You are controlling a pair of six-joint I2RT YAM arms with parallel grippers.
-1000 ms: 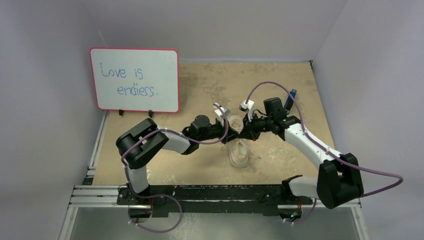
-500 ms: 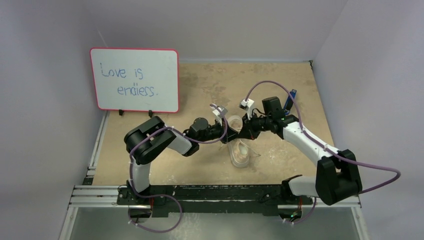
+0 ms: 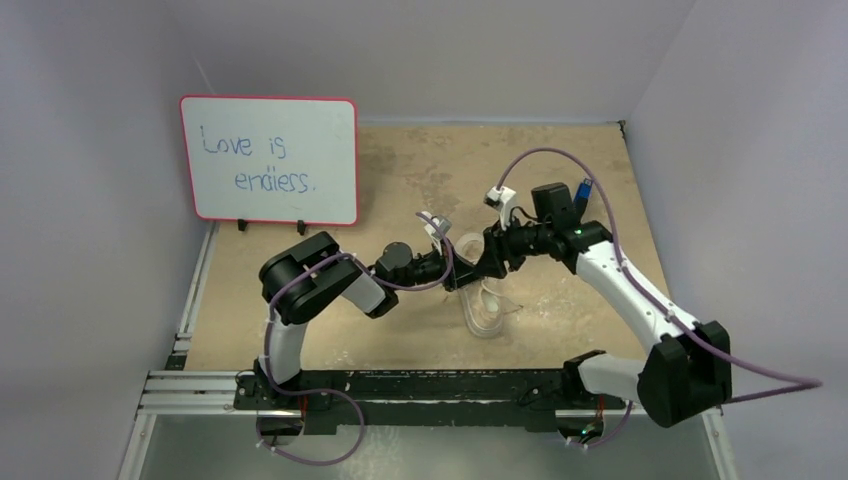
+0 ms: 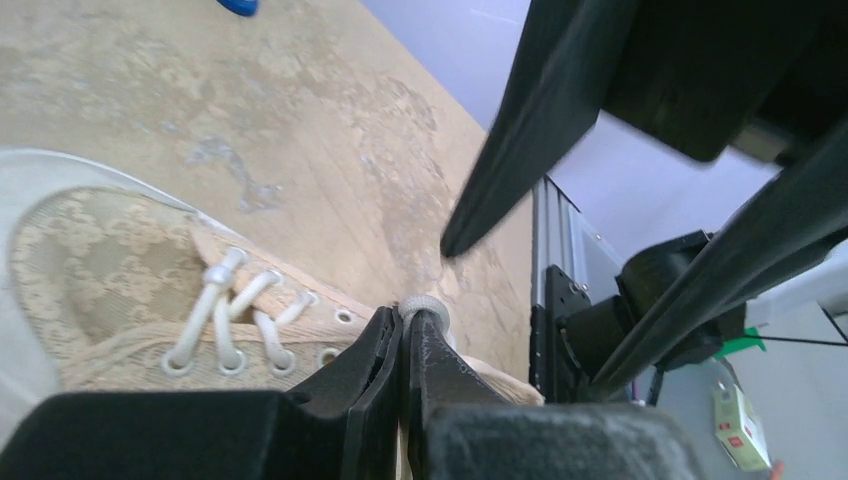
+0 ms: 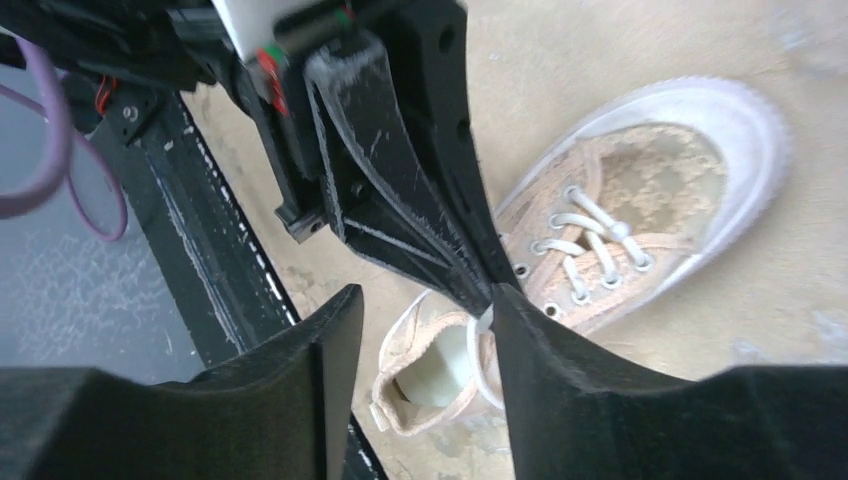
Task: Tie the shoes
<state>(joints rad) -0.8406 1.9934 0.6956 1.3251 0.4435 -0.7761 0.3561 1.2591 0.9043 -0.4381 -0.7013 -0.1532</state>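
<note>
Shoe [image 3: 483,312] sits sole down near the middle of the tan table [image 3: 420,338], toe pointing away from the arm bases. Upper is pale beige with a white toe cap, and the white laces [image 5: 590,235] cross through the eyelets. Left gripper [image 4: 405,322] is over the shoe's opening, jaws together and clamped on 1 lace end [image 4: 424,308] just past the top eyelets. Right gripper [image 5: 425,300] comes in from the opposite side, jaws apart and gripping nothing. The left gripper's tip lies just beside 1 of its fingers [image 5: 560,390]. Both arms meet above the shoe. Whiteboard [image 3: 268,160] with a red frame stands at the table's far left, well apart from the shoe.
</note>
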